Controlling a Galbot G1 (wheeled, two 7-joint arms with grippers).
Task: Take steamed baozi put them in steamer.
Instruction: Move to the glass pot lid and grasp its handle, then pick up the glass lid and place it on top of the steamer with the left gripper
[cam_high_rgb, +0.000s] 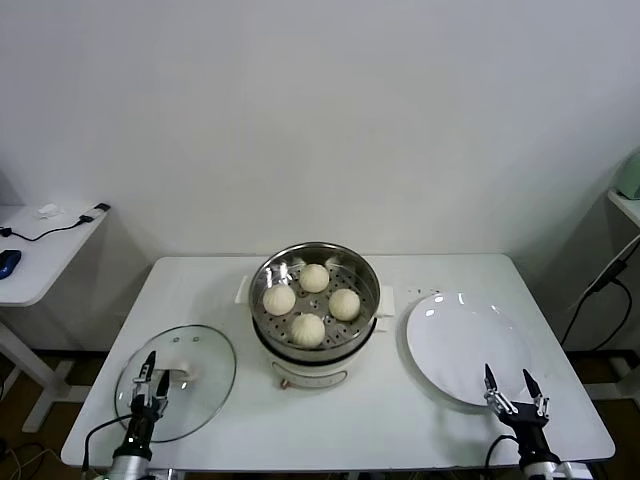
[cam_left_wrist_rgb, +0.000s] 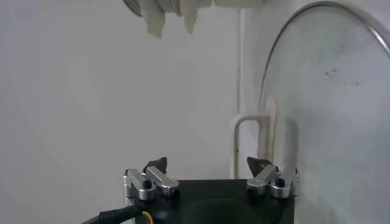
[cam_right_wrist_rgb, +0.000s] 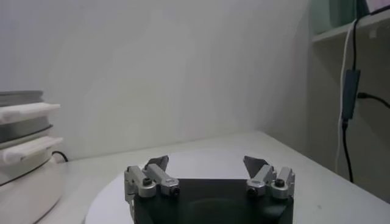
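Steamer (cam_high_rgb: 315, 300): polished stainless steel, mirror-bright rim, perforated metal tray, on glossy white plastic base. Steamed baozi (cam_high_rgb: 309, 328): smooth, matt cream dough. Lid (cam_high_rgb: 176, 383): clear glass, thin metal rim, white plastic knob. Plate (cam_high_rgb: 462, 345): glossy white, glazed look. Counter (cam_high_rgb: 400, 420): smooth white, faint sheen. Left gripper (cam_high_rgb: 149, 370) and right gripper (cam_high_rgb: 510, 381): black body, brushed metal links.

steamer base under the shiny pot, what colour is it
White: the round stainless-steel steamer sits on a white electric base, shown best in the head view.
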